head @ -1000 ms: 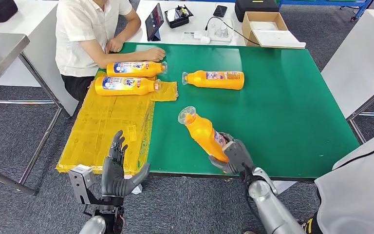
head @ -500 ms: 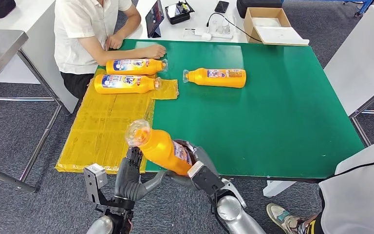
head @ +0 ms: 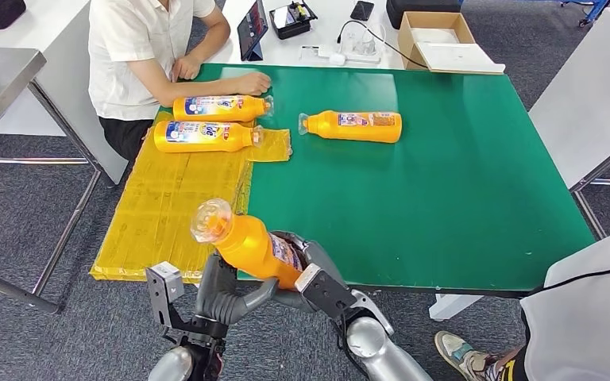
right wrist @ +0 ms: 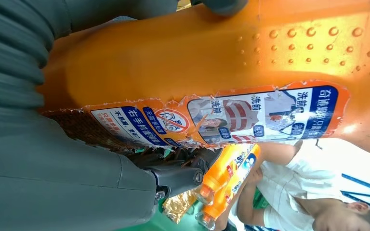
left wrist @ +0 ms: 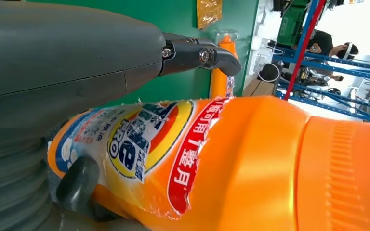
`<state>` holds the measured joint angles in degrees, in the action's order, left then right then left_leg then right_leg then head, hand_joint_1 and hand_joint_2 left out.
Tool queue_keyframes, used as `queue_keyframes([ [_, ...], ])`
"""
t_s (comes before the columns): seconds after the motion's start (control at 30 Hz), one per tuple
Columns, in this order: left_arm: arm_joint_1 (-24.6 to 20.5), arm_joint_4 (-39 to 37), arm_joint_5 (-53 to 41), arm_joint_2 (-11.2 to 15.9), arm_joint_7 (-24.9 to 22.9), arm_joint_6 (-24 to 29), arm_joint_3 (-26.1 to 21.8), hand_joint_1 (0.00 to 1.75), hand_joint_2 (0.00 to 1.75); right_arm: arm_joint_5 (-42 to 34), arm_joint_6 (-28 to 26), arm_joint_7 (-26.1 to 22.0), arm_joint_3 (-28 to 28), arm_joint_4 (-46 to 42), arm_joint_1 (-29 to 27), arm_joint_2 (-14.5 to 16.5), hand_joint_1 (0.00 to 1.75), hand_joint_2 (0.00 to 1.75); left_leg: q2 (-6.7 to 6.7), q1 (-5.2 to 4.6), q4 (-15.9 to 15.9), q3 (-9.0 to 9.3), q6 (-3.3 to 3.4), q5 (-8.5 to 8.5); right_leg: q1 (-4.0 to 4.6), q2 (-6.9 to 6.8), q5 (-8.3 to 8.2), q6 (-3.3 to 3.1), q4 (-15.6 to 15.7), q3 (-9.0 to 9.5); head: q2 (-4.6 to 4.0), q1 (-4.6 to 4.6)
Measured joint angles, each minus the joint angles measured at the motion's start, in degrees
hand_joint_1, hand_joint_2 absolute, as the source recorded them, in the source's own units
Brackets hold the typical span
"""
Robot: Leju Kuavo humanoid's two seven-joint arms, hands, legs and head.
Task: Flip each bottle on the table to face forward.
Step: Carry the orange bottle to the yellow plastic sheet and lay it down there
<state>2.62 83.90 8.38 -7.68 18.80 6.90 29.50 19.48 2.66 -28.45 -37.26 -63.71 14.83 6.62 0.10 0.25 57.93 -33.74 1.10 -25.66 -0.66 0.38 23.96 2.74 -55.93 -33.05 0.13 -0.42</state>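
Observation:
An orange bottle [head: 248, 242] with a clear cap is held tilted over the table's near edge, cap pointing up and left. My right hand [head: 311, 275] grips its base; its back label [right wrist: 221, 118] faces the right wrist camera. My left hand [head: 221, 292] cups the bottle from below, and its front label [left wrist: 139, 144] lies in the palm. The dark thumb touches it, and the fingers stand off with a gap. Three more orange bottles [head: 221, 107] [head: 204, 136] [head: 353, 126] lie on their sides at the far end.
The green table [head: 445, 198] has a yellow sheet [head: 167, 206] over its left end. A seated person rests a hand [head: 248, 82] by the far bottles. Another person [head: 588, 317] stands at my right. A cardboard box [head: 437, 36] and electronics sit on the white table behind.
My right hand swung the bottle from the table's front right to the left over the near edge. My left hand came in under the bottle.

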Motion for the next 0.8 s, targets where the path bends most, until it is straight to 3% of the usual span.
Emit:
queue_keyframes([
  [0.23,-0.4,0.0,4.3,-0.1,0.3,-3.7,0.5,0.07,1.75,-1.5,2.1,0.3,-0.8,2.0,1.5,0.0,1.75,1.75,0.00,0.00,0.0,-0.04,0.00,0.00,0.00,0.00,0.00,0.00,0.0,-0.02,0.00,0.00],
  [0.27,-0.5,0.0,5.4,-0.1,0.3,-4.7,0.5,0.34,1.75,-1.7,2.5,0.3,-1.0,2.4,1.7,0.1,1.75,1.75,0.00,0.00,0.0,-0.04,0.00,0.00,0.00,0.00,0.00,0.00,0.0,-0.02,0.00,0.00],
  [0.37,-0.7,-0.3,8.5,0.0,0.1,-8.1,0.5,1.51,1.75,-2.0,3.1,0.2,-1.4,3.8,2.6,0.1,1.75,1.75,0.00,0.00,0.0,-0.05,0.01,0.01,0.00,-0.01,0.00,0.00,0.0,-0.02,0.00,0.01],
  [0.4,-0.8,-0.4,9.1,0.0,0.1,-9.0,0.4,1.67,1.75,-2.0,3.2,0.2,-1.6,4.2,2.8,0.1,1.75,1.75,0.00,0.00,0.0,-0.05,0.01,0.01,0.00,-0.01,0.00,0.00,0.0,-0.02,0.00,0.00],
  [0.53,-1.1,-1.1,11.2,0.3,0.3,-12.3,0.1,1.75,1.75,-1.9,4.8,-0.3,-2.6,5.8,4.1,0.0,1.71,1.75,0.00,0.00,0.0,-0.05,0.00,0.01,0.00,-0.01,0.00,0.00,0.0,-0.03,0.00,-0.01],
  [0.67,-1.3,-1.9,12.6,0.5,0.8,-15.2,-0.6,1.75,1.75,-1.9,6.1,-0.9,-3.6,6.8,5.3,0.0,1.53,1.75,0.00,0.00,0.0,-0.06,0.00,0.01,0.00,-0.01,0.00,0.00,0.0,-0.05,0.00,0.00],
  [0.8,-1.1,-2.3,13.3,0.7,0.9,-16.9,-1.1,1.75,1.75,-1.9,6.5,-1.2,-4.3,7.3,6.0,0.0,1.54,1.75,0.00,0.00,0.0,-0.07,0.00,0.01,0.00,-0.01,0.00,0.00,0.0,-0.05,0.00,-0.01],
])
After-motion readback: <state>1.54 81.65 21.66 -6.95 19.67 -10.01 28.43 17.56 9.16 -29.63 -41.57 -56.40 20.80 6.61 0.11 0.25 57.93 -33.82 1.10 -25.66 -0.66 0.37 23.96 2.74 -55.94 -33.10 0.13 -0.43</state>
